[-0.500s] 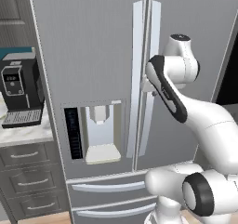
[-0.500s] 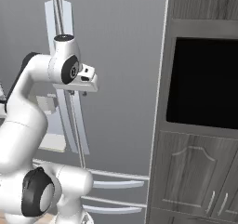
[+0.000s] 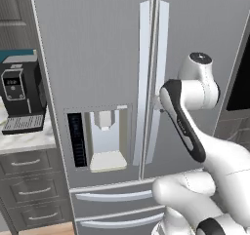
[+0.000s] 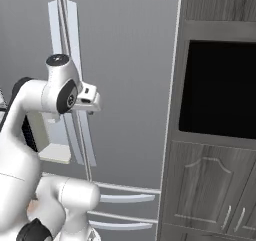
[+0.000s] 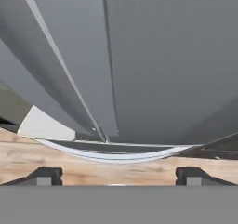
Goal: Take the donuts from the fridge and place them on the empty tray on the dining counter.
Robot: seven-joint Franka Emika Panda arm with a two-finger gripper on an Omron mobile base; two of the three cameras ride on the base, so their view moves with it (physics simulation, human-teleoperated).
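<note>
The fridge (image 3: 97, 58) is a tall grey steel French-door unit and both of its doors stand closed, so the donuts are hidden. The tray and the dining counter are out of view. My gripper (image 4: 91, 101) hovers at mid height right by the right door's long vertical handle (image 4: 76, 30), close to the door seam. The hand view looks down along the door fronts (image 5: 162, 56), where my gripper (image 5: 119, 175) is open: its dark fingertips (image 5: 46, 175) stand far apart with nothing between them.
Left of the fridge, a black coffee machine (image 3: 19, 95) stands on a marble worktop (image 3: 27, 140) over grey drawers (image 3: 29, 190). To the right, a dark oven (image 4: 220, 95) sits in wood cabinetry. The left door holds a water dispenser (image 3: 105, 141); bottom drawers (image 3: 112, 196) lie below.
The hand has sunk a little along the right door handle. The fridge doors have stayed closed and the base has not moved.
</note>
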